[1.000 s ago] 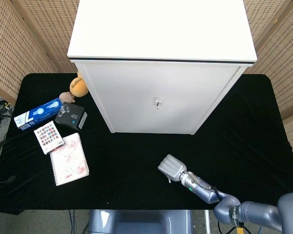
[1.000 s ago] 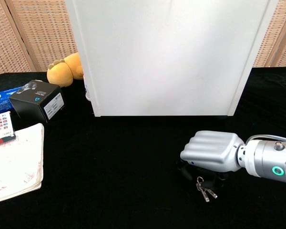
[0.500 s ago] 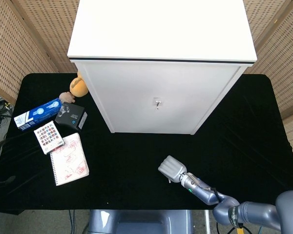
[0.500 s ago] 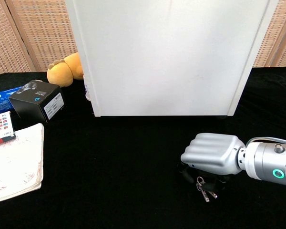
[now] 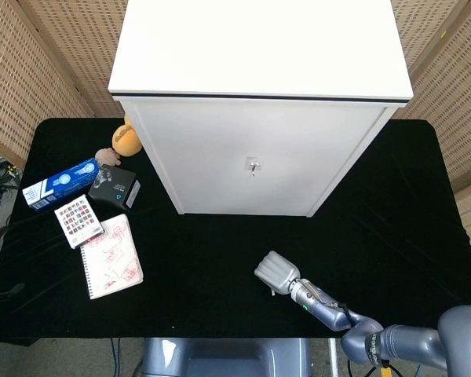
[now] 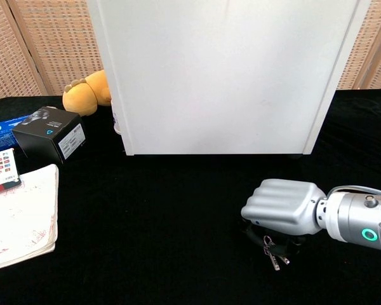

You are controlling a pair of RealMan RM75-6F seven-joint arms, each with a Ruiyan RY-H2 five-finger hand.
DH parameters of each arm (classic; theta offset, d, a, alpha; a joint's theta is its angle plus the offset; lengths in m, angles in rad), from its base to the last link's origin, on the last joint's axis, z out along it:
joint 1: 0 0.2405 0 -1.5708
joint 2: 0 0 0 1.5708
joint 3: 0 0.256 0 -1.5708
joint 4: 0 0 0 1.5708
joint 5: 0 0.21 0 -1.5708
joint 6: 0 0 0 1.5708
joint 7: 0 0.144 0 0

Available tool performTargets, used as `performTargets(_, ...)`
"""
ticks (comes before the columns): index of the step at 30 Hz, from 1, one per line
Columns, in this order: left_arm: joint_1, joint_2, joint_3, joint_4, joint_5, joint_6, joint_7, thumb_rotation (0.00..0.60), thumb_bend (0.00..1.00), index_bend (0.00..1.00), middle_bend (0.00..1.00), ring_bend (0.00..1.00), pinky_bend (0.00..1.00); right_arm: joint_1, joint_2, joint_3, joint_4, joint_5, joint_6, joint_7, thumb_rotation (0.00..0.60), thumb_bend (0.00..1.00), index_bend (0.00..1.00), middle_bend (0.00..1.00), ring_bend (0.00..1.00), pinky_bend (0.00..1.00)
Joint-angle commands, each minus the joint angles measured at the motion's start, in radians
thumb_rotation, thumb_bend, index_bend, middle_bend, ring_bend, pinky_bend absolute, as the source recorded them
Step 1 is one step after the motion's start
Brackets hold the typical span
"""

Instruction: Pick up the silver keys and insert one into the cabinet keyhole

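The silver keys (image 6: pixel 272 250) lie on the black cloth near the table's front, their ring tucked under my right hand (image 6: pixel 282 204). That hand (image 5: pixel 277 271) hovers knuckles-up over them with its fingers curled down around the ring; the fingertips are hidden, so I cannot tell whether they grip it. The white cabinet (image 5: pixel 259 149) stands at the back centre, its small metal keyhole (image 5: pixel 253 166) in the middle of the door, well away from the hand. The chest view shows only the lower door (image 6: pixel 222 82). My left hand just shows at the left edge of the head view.
To the left lie a notebook (image 5: pixel 111 257), a patterned card (image 5: pixel 78 221), a black box (image 6: pixel 49 132), a blue box (image 5: pixel 60 183) and an orange plush toy (image 6: pixel 86 94). Wicker screens (image 5: pixel 39 63) flank the cabinet.
My right hand has moved slightly sideways over the keys. The keys have barely shifted.
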Motion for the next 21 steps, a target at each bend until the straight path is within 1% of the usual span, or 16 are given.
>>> performTargets(1, 0.000, 0.000, 0.000, 0.000, 0.000, 0.000, 0.000, 0.600, 0.00, 0.00, 0.00, 0.00, 0.00, 0.001, 0.001, -0.002, 0.003, 0.005, 0.006, 0.000, 0.600, 0.54, 0.56, 0.88, 0.90, 1.00)
performTargets(14, 0.000, 0.000, 0.001, -0.002, 0.002, 0.003, 0.001, 0.600, 0.00, 0.00, 0.00, 0.00, 0.00, 0.006, 0.011, -0.019, -0.002, 0.010, 0.026, -0.001, 0.600, 0.58, 0.61, 0.88, 0.90, 1.00)
performTargets(21, 0.000, 0.001, 0.002, -0.002, 0.005, 0.004, -0.002, 0.600, 0.00, 0.00, 0.00, 0.00, 0.00, 0.006, 0.018, -0.023, -0.013, -0.003, 0.047, 0.012, 0.600, 0.60, 0.62, 0.88, 0.90, 1.00)
